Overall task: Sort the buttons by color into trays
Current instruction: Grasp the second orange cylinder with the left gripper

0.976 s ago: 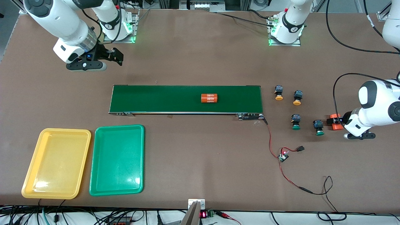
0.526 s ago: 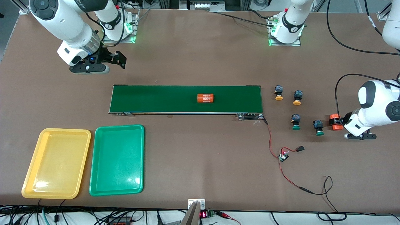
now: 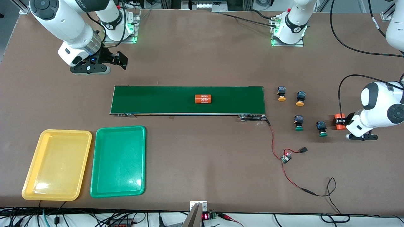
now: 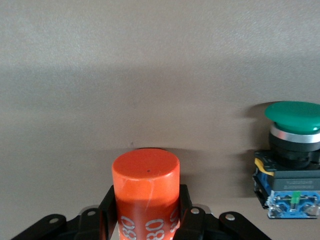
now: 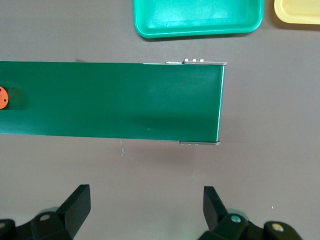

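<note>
The left gripper (image 4: 145, 220) is clamped on an orange cylinder (image 3: 340, 121), not a button, beside the nearest green-capped button (image 3: 321, 128); all four buttons sit untouched off the belt's (image 3: 157, 101) end, both trays (image 3: 118, 160) bare, while the right gripper (image 5: 145, 205) waits spread wide over bare table

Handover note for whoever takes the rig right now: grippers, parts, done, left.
Left gripper: fingers closed on an orange cylinder, low at the left arm's end of the table, beside a green button.
Right gripper: open, holding nothing, waiting over bare table near its base.
Buttons: two yellow and two green stand on the table past the belt's end. A second cylinder lies on the belt.
Yellow tray and green tray: no buttons in them.
Done: none sorted. Left: all four buttons.
</note>
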Controlling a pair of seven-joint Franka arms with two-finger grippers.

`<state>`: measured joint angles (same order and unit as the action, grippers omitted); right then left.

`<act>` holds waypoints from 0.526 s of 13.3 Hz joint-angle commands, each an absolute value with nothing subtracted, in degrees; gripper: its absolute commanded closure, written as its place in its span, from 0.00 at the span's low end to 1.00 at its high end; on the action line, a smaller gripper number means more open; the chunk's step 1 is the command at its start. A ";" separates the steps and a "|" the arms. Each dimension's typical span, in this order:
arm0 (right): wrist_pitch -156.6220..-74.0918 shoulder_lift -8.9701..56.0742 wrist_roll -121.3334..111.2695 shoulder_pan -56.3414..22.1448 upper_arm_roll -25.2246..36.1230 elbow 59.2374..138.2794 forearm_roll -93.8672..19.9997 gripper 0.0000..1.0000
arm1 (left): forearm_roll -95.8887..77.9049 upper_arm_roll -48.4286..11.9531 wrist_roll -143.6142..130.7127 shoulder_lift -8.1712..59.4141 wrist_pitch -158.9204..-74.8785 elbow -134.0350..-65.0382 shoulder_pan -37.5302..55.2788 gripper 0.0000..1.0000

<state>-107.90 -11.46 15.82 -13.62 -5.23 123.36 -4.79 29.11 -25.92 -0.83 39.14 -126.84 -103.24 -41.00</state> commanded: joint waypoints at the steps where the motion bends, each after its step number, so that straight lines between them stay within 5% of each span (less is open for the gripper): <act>1: -108.63 -11.87 16.88 -14.24 -4.92 123.84 -4.83 0.00 | 30.32 -29.25 -0.35 36.30 -120.70 -101.70 -41.40 0.89; 7: -108.54 -11.86 16.88 -14.24 -4.92 123.84 -4.83 0.00 | 30.15 -39.62 -0.18 36.30 -97.59 -90.89 -41.13 0.88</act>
